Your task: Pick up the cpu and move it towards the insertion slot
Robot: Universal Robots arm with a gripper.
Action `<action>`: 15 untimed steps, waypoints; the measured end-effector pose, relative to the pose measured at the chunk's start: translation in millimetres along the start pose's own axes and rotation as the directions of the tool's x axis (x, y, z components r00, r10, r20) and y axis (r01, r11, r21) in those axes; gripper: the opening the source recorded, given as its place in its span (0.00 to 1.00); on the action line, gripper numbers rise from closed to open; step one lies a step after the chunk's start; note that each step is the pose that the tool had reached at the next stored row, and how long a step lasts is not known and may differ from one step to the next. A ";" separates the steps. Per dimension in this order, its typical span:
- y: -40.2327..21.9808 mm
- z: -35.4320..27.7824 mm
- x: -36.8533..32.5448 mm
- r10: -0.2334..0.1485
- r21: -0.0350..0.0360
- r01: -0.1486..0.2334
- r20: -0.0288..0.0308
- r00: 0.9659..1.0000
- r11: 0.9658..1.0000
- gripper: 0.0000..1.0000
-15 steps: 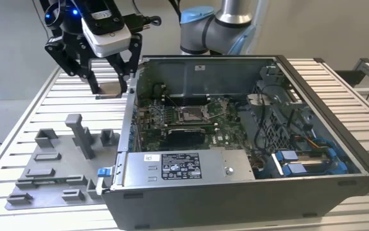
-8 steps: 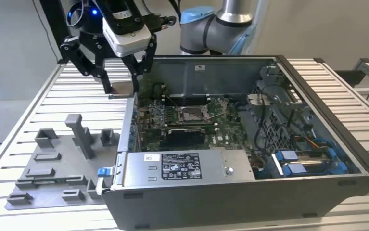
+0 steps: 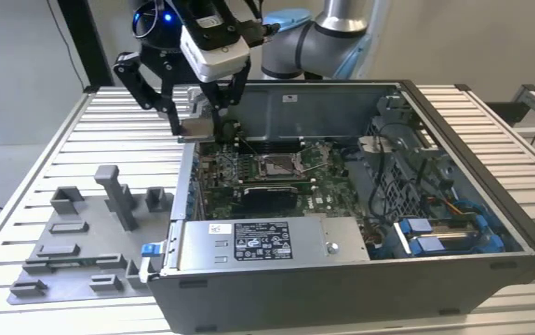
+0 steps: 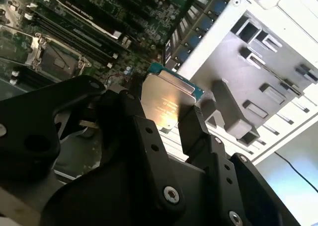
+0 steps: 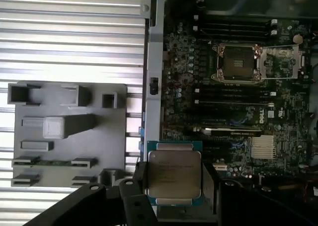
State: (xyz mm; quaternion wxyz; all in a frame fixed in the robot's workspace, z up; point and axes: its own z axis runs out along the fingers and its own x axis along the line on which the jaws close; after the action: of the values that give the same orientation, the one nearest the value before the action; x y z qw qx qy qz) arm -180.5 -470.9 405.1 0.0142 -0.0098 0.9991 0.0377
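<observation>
My gripper (image 3: 198,125) is shut on the cpu (image 3: 197,130), holding it by two opposite edges. The cpu (image 5: 173,174) is a small square chip with a silvery top and a green rim, and it shows in both wrist views between the black fingers (image 4: 195,121). It hangs above the open computer case's wall, on the exterior view's left, over the edge of the green motherboard (image 3: 314,192). The insertion slot (image 3: 277,165) is a square socket with a silver frame in the middle of the board, some way from the chip. It also shows as the insertion slot (image 5: 236,62) and the insertion slot (image 4: 52,62) in the wrist views.
A grey plastic tray (image 3: 91,237) with raised blocks lies on the slatted table beside the case. The case's metal walls (image 3: 342,105) surround the board. A power supply (image 3: 258,241) sits along the near side, with blue cables and drive bays (image 3: 434,234) on the exterior view's right.
</observation>
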 end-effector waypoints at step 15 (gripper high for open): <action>-0.9 1.2 -44.0 0.000 0.000 0.000 0.000 1.000 1.000 0.00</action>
State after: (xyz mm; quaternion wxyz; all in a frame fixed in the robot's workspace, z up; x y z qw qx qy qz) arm -136.4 -470.9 405.1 0.0142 -0.0099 0.9991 0.0376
